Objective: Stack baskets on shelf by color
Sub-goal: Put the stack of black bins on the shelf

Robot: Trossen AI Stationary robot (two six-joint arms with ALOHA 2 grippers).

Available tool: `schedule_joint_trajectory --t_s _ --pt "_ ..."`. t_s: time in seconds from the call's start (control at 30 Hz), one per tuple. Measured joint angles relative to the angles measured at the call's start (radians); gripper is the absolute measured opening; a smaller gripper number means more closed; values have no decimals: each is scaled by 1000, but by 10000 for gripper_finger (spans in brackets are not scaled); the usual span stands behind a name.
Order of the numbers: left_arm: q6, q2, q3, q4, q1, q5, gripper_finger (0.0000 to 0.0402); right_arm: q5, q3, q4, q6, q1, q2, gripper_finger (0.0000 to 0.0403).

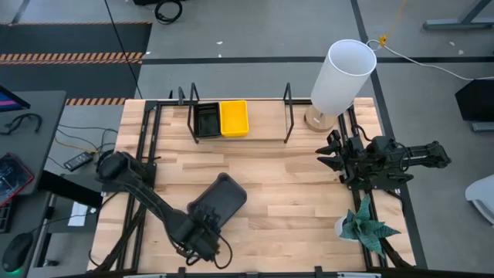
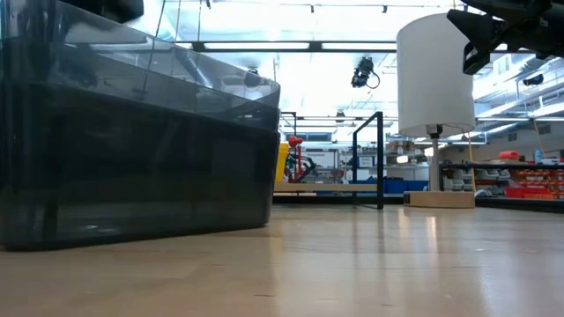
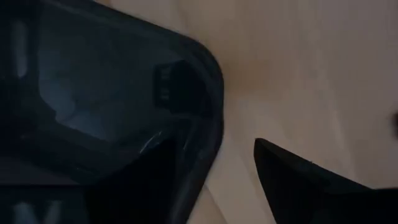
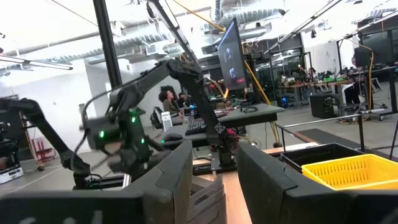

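A dark grey basket [image 1: 218, 199] sits on the table [image 1: 293, 177] near the front, seemingly empty; the left tool [image 1: 202, 232] straddles its rim, fingers apart; a black basket [image 1: 206, 120] and a yellow basket [image 1: 234, 118] sit side by side on the shelf [image 1: 266, 122]; the right tool [image 1: 330, 157] hovers open beside the lamp [image 1: 340, 77], holding nothing.

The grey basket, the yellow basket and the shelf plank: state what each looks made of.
Grey basket: likely smoky translucent plastic, since light shows through its smooth, glossy walls.
Yellow basket: probably plastic, bright and opaque, with latticed mesh sides.
Shelf: pale wood plank, matte, between black wire uprights.
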Motion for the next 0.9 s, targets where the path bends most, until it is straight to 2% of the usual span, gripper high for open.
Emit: schedule_joint_trajectory --t_s 0.1,0.2,0.4,0.47,0.73,0.9 --pt "57 56 0 -6 1 -7 202 0 0 0 0 0 0 130" --pt "111 89 0 -12 7 -9 161 0 0 0 0 0 0 130" --pt "159 90 1 -7 32 -7 23 0 0 0 0 0 0 130" --pt "140 85 0 8 50 -2 17 0 0 -1 0 0 0 130" --pt "240 78 28 132 150 -58 16 0 0 -1 0 0 0 130" --pt "177 78 111 150 259 -76 15 0 0 0 0 0 0 130"
